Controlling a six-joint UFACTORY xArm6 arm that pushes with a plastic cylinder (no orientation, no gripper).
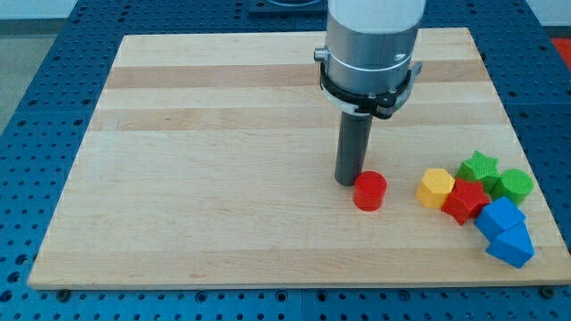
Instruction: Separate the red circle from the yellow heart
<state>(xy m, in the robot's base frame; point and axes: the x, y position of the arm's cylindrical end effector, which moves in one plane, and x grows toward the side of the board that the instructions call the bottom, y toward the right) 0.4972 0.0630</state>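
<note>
Camera view, yellow heart (435,187) at 3 o'clock of red circle (369,191), red star (465,200) touching heart, rod upright, my tip (347,183) touching circle at 10 o'clock, holding nothing.

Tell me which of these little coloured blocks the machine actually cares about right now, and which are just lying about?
In the job:
red circle, just right of my tip
yellow heart, apart from the circle, further to the view's right

Just lying about:
red star, touching the heart
green star
green round block
two blue blocks
</note>
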